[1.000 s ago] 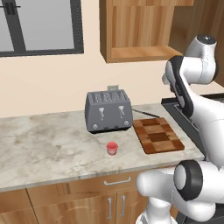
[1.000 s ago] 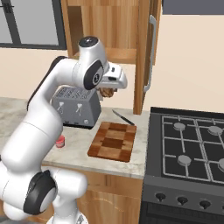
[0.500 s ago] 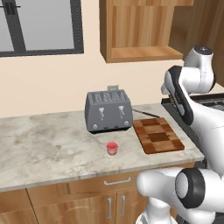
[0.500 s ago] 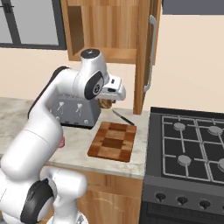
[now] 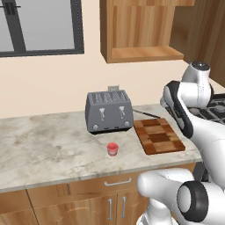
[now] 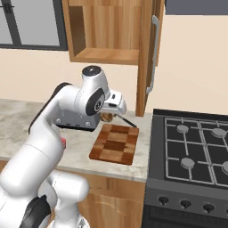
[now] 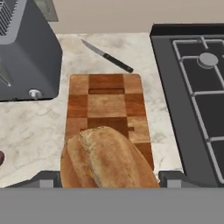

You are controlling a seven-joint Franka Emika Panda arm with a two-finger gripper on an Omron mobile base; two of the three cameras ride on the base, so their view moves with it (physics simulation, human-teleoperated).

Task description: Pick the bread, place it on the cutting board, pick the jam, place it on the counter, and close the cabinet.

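Bread (image 7: 107, 159) sits at the bottom middle of the hand view, big and close, clamped between the gripper (image 6: 107, 116) fingers, whose grey pads poke out on either side of it. It hangs over the near end of the board (image 7: 107, 111), not resting on it as far as I can tell. In the right base view the bread is a small brown lump under the hand, just above the board's far edge, centre of frame.

The board lies flat on the counter (image 5: 48, 149), between the toaster (image 5: 110, 112) and the stove (image 6: 191, 147). A knife (image 7: 107, 55) lies on the stone behind the board, upper middle of the hand view, tilted, not touching it.

Jam (image 5: 113, 149) stands on the counter in front of the toaster, centre of the left base view, well apart from the board.

Cabinet (image 6: 107, 31) is open at the top of the right base view, its door (image 6: 149, 53) swung out edge-on with the bar handle facing right.
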